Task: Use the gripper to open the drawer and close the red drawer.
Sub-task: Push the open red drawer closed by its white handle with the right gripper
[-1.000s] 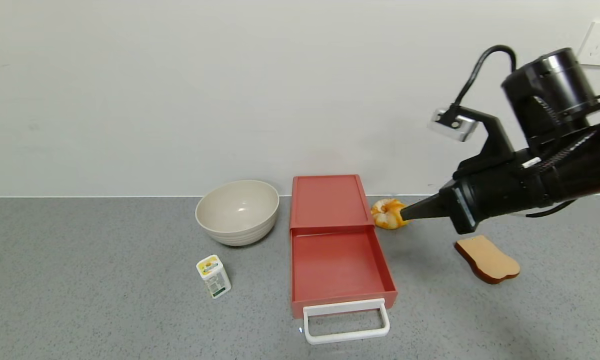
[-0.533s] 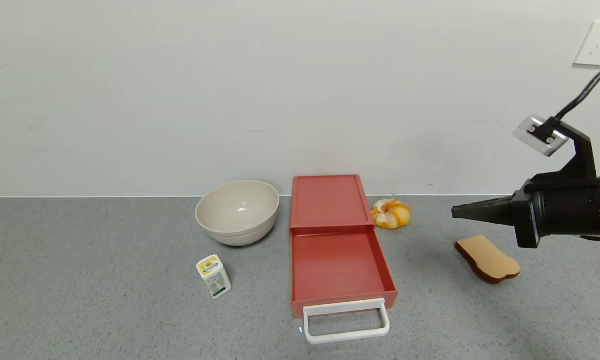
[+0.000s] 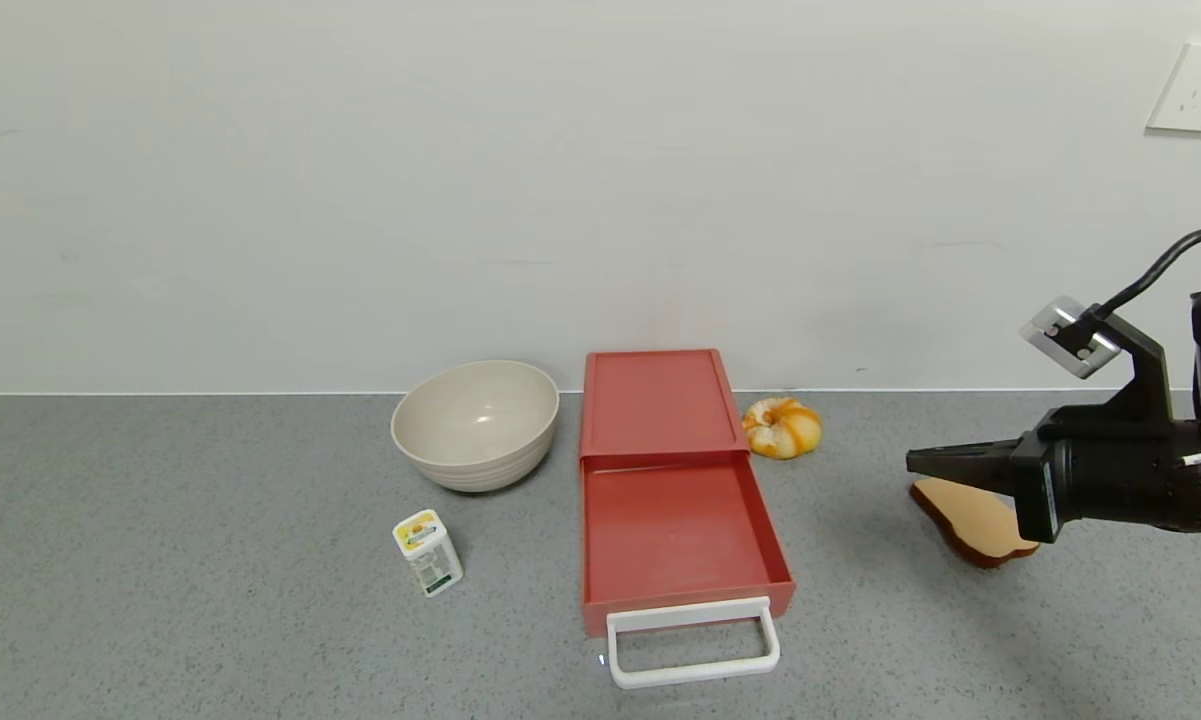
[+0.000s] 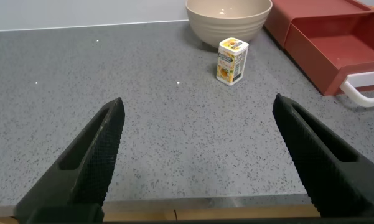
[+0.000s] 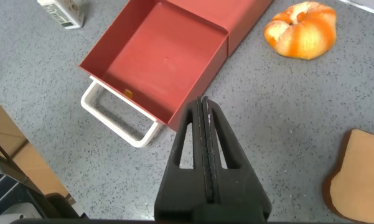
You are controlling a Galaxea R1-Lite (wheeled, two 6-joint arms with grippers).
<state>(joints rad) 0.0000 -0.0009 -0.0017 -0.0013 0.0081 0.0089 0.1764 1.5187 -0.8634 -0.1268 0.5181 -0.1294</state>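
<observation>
The salmon-red drawer [image 3: 675, 470] lies on the grey counter with its tray pulled out toward me and empty. Its white loop handle [image 3: 693, 641] is at the near end. The drawer also shows in the right wrist view [image 5: 165, 59] and at the edge of the left wrist view [image 4: 327, 37]. My right gripper [image 3: 912, 461] is shut and empty. It hangs above the counter to the right of the drawer, its tip pointing left, in front of a toast slice [image 3: 975, 522]. My left gripper [image 4: 199, 124] is open and empty, high over bare counter near the front edge.
A beige bowl [image 3: 475, 423] stands left of the drawer. A small white carton [image 3: 428, 552] stands in front of the bowl. An orange-and-white bun [image 3: 782, 427] lies right of the drawer's back. A wall socket [image 3: 1192, 88] is at top right.
My right gripper has drawn back to the right and down, from beside the orange bun to over the toast slice. The drawer has not moved.
</observation>
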